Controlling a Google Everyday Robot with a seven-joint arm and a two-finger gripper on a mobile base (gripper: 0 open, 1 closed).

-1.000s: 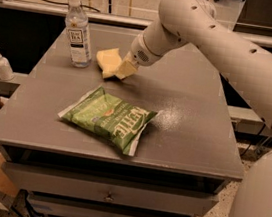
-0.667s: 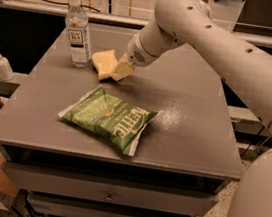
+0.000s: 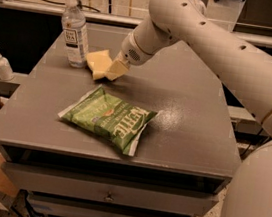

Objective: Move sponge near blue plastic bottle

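Watch the blue plastic bottle [image 3: 75, 34] first. It stands upright and tall, so it looks easy to tip, and the sponge [image 3: 97, 62] already lies just beside its base, on the side away from the table's edge. Any further push toward the bottle could drive the sponge into it and knock it over or off the table [image 3: 193, 133]. The gripper [image 3: 115, 70] sits against the sponge's far side from the bottle, touching it. You cannot tell whether it grips the sponge or only presses on it, so a careless lift might drag the sponge away from the bottle. The arm slants down toward the bottle from the picture's right, wrist bent low over the tabletop. The green chip bag [image 3: 109, 118] lies well apart from the bottle, out of the way.
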